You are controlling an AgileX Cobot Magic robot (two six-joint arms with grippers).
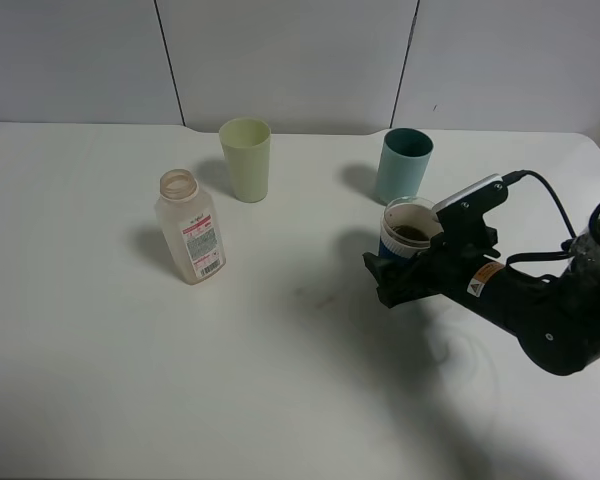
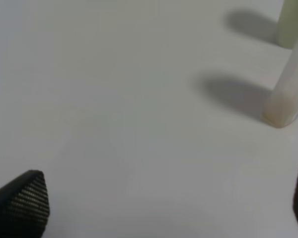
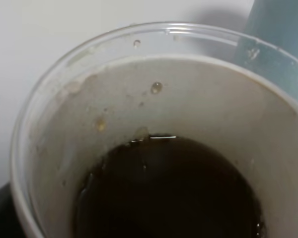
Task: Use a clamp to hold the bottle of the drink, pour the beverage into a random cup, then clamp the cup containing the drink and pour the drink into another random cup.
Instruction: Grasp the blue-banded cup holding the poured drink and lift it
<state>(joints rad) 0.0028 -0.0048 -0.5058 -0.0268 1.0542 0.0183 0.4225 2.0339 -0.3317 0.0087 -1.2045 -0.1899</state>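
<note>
Brown beverage (image 3: 169, 193) sits in the blue-banded cup (image 1: 408, 232), right tool (image 1: 398, 264) set around it.
Jaws sit at the cup's lower half; grip cannot be confirmed. Cup upright, just beside the teal cup (image 1: 404, 162). Bottle (image 1: 190, 232) stands upright on the bench (image 1: 280, 390), well apart to the left, near the pale green cup (image 1: 246, 158). Left tool (image 2: 164, 201) wide open, holding nothing.

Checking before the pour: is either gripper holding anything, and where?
Left gripper: nothing. Right gripper flanks the blue-banded cup's lower half; a firm grip cannot be told.
</note>
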